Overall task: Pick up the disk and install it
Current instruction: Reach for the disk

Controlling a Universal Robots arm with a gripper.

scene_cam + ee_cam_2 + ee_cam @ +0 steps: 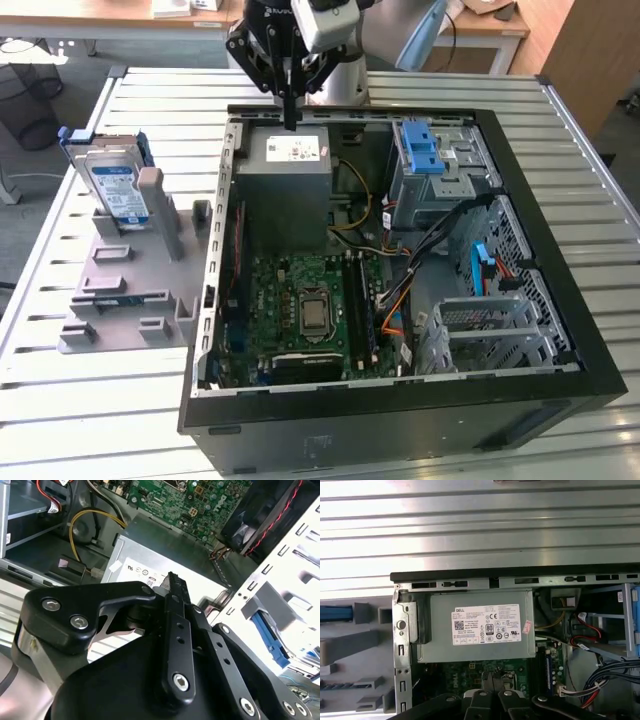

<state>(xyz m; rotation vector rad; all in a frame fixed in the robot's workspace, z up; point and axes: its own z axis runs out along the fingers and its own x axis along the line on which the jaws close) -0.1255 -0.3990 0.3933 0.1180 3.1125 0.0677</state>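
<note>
While my hand point(290, 122) hung over the power supply point(288, 190), its fingers were drawn narrow on nothing | disk point(118, 188) stood upright in the grey holder point(120, 272) by the tabletop point(60, 420) edge, exterior view's left, propped, I judged, for easy gripping | well apart.

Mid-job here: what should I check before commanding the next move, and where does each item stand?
1. Disk standing upright in grey fixture, outside the case: ok.
2. Claw empty: ok.
3. Claw open for a grasp: not ok, jaws together.
4. Claw lined up with disk: not ok, it hangs above the power supply.
5. Blue-latched drive bay free: cannot tell.
</note>
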